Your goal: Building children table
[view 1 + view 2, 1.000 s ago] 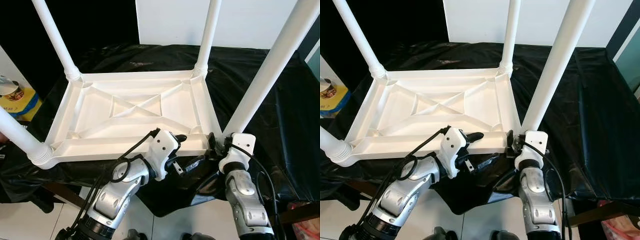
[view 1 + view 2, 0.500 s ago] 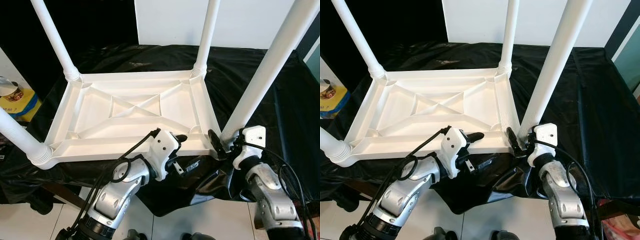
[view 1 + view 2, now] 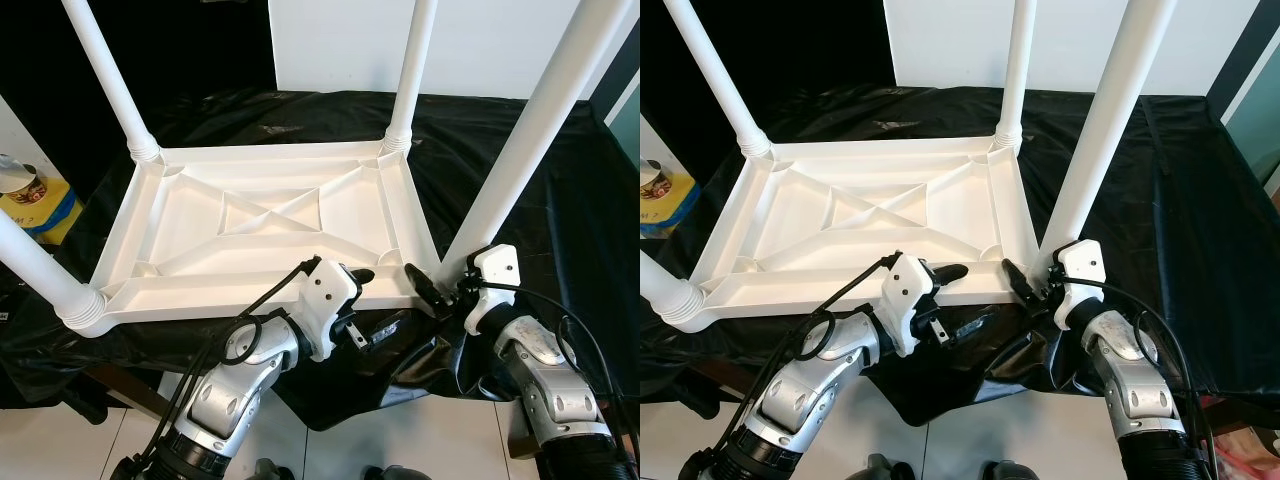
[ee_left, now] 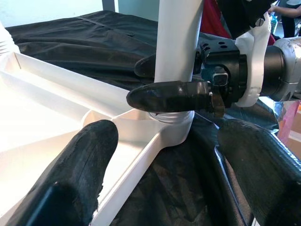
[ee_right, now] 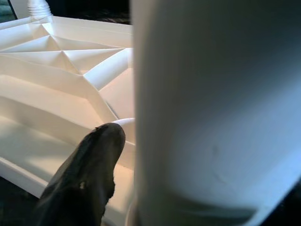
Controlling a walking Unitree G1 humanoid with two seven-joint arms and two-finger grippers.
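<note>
At the near right corner: leg seating.
The right gripper jaws are open around the leg base, apparently to turn it into its socket; the left gripper, jaws released, is straddling the inverted table rim, on the black-draped desk.

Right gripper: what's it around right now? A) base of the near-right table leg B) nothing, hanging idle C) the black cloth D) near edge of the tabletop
A: the right gripper has one black finger on each side of the near-right leg, just above its socket in the upturned tabletop.
</note>
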